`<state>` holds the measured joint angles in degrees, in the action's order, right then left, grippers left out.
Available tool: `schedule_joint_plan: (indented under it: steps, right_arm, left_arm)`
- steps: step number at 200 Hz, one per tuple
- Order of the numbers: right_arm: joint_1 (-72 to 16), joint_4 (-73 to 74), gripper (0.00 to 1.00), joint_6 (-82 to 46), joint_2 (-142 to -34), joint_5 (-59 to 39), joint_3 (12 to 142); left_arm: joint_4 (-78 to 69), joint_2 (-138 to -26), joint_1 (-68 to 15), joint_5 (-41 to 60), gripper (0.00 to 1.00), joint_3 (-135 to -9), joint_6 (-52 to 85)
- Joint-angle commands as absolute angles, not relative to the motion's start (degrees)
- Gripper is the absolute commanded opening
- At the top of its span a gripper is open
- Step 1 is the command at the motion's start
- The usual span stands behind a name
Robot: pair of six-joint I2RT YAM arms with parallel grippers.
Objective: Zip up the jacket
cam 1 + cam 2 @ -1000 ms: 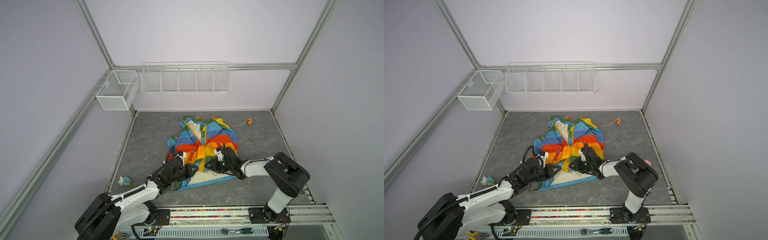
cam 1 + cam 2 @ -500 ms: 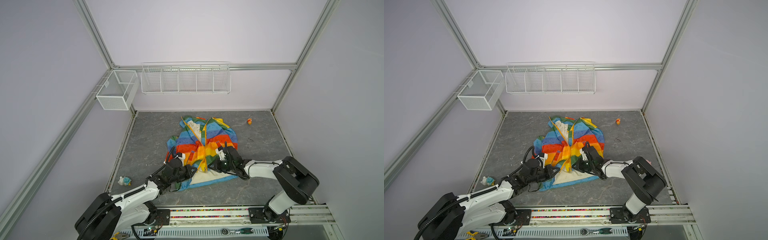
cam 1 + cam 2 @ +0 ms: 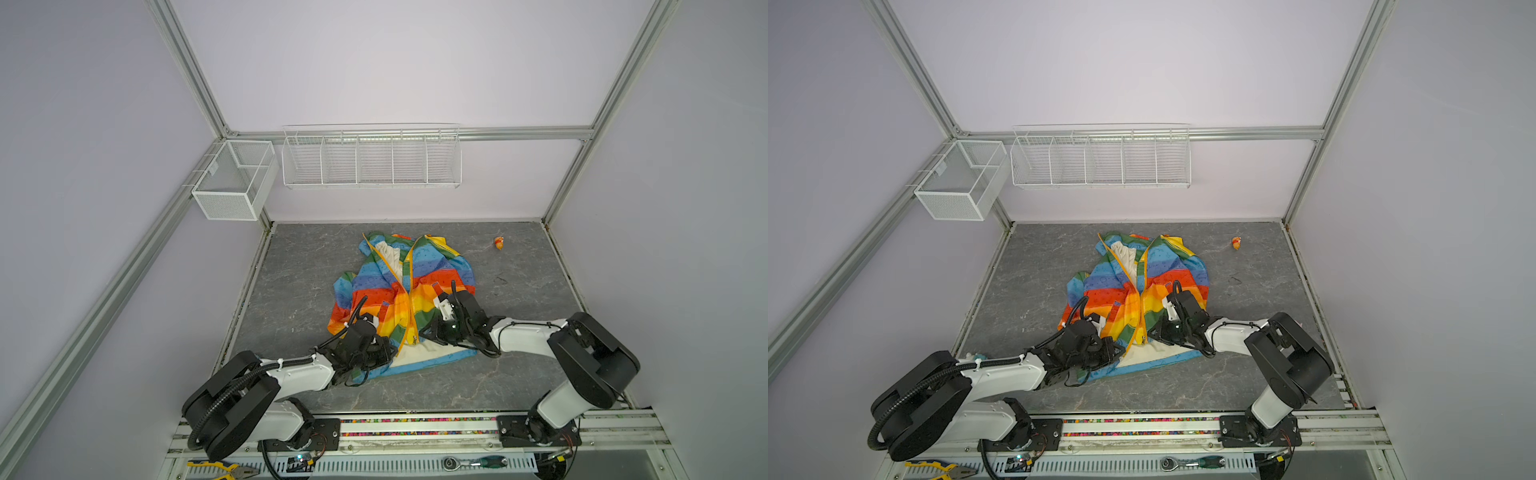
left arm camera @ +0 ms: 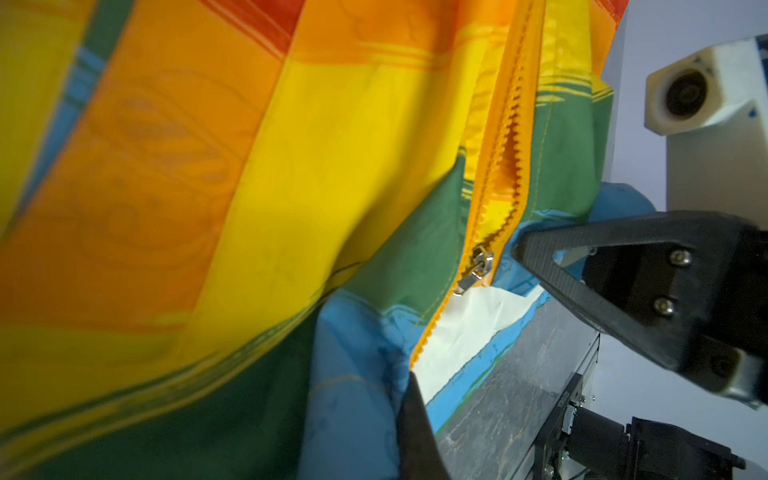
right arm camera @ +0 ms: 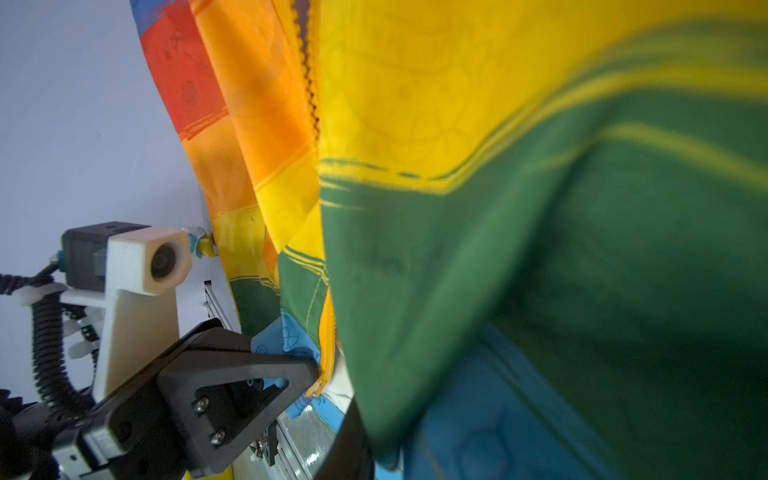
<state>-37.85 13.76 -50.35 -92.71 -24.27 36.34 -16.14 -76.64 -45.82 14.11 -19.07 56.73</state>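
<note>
Zip barely begun: slider low at the hem, nearly the whole run left

The jacket (image 3: 415,286) lies front-up mid-table (image 3: 311,270). Its silver slider (image 4: 478,266) sits just above the blue hem, and the orange teeth (image 4: 509,137) gape apart above it, so I judge almost all the pulling is yet to do (whether both sides are seated in the slider I cannot tell). The left gripper (image 5: 305,365) is clamped on the blue hem beside the zipper's end. The right gripper (image 4: 528,249) has one finger against the hem by the slider, its partner hidden, so I cannot tell whether it grips
</note>
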Motion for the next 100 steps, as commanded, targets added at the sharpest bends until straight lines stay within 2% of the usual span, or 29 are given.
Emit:
schedule_joint_plan:
  steps: [1, 53, 100]
  right_arm:
    - [-37.50, 14.19, 0.21, -49.48, -94.10, -25.72, 36.26]
    - [-37.70, 16.77, 0.30, -50.19, -95.71, -27.51, 36.26]
    - [-37.97, 17.20, 0.28, -50.01, -96.66, -28.20, 36.47]
  left_arm:
    - [-18.28, -77.64, -46.23, 13.35, 0.00, -21.56, 56.16]
    - [-19.98, -82.38, -46.58, 14.46, 0.00, -24.07, 55.95]
    - [-21.65, -85.28, -46.76, 14.90, 0.00, -24.83, 56.43]
